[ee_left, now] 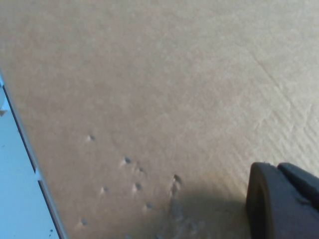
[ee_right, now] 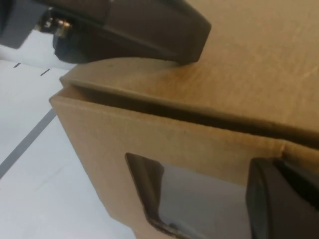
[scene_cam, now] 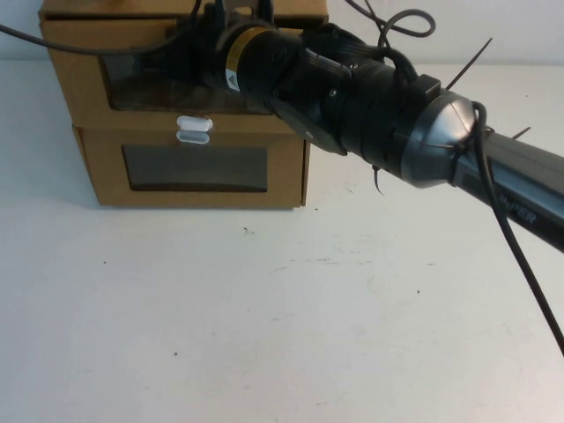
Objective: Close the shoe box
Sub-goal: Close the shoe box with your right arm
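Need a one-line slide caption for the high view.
Right arm reaches across to the upper shoe box, stacked on its twin; right gripper at its front, left gripper on cardboard.

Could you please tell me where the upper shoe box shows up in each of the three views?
High view: shoe box at top left, stacked on the twin box.
Left wrist view: plain cardboard beside the left gripper; which box, I cannot tell.
Right wrist view: its front corner fills the picture, beside the right gripper.
Shared landmark: its dark window, in high and right wrist views.
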Tool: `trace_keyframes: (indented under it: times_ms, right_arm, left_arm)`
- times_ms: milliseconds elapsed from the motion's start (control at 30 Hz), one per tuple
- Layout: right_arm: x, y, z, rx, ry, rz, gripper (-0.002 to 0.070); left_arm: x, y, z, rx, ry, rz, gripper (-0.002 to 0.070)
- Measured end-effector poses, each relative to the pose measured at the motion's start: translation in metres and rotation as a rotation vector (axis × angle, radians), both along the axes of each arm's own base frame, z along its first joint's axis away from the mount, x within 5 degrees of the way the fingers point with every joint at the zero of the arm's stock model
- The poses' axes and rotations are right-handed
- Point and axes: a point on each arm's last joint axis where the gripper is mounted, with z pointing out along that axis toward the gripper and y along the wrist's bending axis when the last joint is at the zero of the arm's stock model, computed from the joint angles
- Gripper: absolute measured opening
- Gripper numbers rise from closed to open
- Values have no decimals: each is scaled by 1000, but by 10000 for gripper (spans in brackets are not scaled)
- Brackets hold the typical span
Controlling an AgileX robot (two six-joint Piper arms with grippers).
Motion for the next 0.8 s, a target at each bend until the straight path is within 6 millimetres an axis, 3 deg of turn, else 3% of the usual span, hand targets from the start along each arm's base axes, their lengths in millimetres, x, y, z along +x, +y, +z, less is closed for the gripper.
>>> trace_keyframes:
  times_ms: [800]
  right_arm:
    - [12, 2, -3, 23, -25, 3, -11]
  left_arm:
    - [0, 0, 0, -1, -2, 1, -5]
